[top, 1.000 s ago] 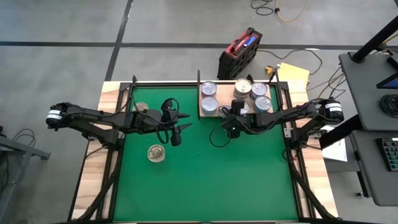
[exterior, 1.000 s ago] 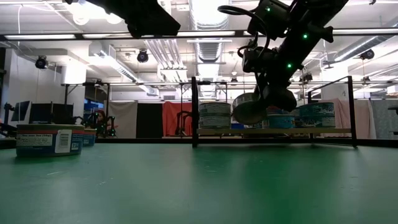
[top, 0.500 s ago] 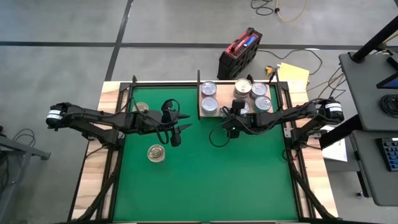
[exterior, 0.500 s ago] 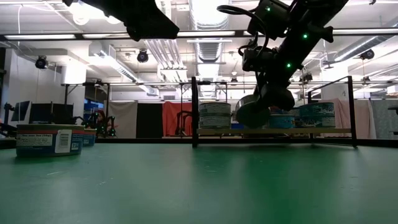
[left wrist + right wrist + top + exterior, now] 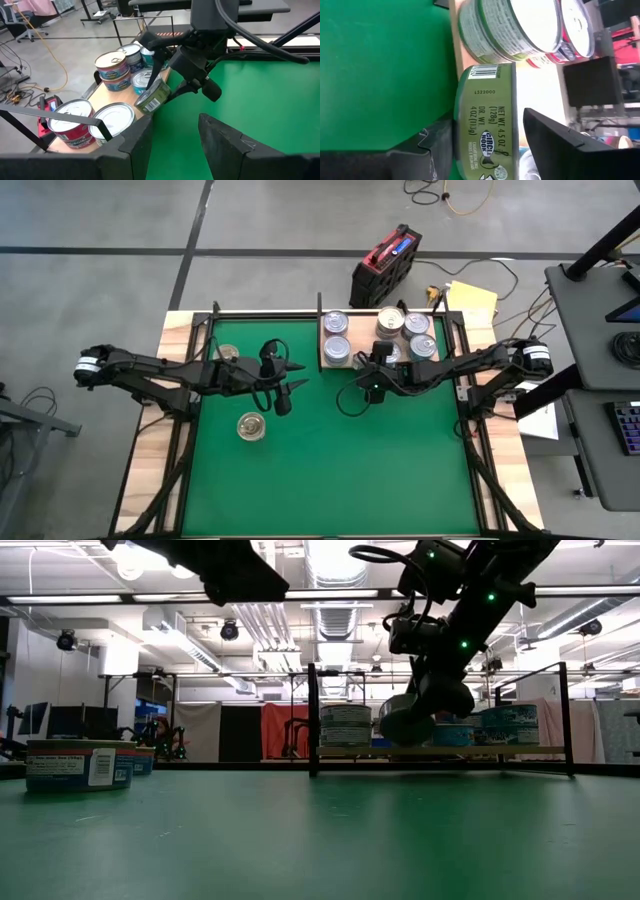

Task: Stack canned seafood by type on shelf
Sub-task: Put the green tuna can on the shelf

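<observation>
Meanwhile, right gripper [image 5: 167, 82] has opened around a green tin [image 5: 152, 96] (tilted) at the shelf [image 5: 107, 95] edge; left gripper [image 5: 290, 387] hangs half open, empty.

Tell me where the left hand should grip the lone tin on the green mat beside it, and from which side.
Grip the gold-lidded tin across its round side wall, coming straight down from above. It stands upright, lid up, alone on the green mat, so both sides are free. The left hand sits just beyond it, toward the shelf.
</observation>
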{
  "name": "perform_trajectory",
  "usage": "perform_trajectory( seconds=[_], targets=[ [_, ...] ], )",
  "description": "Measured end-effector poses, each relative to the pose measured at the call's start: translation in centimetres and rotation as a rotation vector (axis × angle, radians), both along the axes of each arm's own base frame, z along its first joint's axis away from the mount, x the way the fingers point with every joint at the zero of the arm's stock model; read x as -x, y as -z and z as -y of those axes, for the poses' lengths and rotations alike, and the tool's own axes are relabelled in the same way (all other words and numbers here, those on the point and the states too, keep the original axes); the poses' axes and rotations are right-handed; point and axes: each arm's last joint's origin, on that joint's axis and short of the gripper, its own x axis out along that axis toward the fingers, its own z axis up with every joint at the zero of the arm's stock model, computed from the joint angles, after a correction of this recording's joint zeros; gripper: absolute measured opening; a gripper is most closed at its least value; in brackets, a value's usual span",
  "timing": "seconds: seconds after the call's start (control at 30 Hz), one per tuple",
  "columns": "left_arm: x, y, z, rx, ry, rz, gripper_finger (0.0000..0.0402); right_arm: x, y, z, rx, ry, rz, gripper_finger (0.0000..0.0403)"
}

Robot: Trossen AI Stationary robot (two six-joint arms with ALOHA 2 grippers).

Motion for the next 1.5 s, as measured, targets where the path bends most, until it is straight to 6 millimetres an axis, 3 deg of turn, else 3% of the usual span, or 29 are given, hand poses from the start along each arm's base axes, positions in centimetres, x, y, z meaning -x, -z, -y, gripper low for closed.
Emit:
perform_trajectory(
  seconds=[0.57,1.03,1.3,1.5],
  targets=[
    [-0.1,-0.2,0.0,0.001,0.0,0.021,0.0146,-0.2,-0.2,2.4,-0.079,0.03,0.077,0.0264],
    [-0.1,-0.2,0.0,0.008,-0.002,0.024,0.0146,-0.3,-0.6,2.5,-0.125,0.023,0.13,0.0281],
    [0.0,0.0,0.0,0.017,-0.004,0.021,0.0146,0.7,-3.1,2.2,-0.246,0.039,0.284,0.0231],
    [0.0,0.1,0.0,0.023,-0.006,0.027,0.0146,2.2,-5.2,2.5,-0.507,0.031,0.421,0.013]
  ],
)
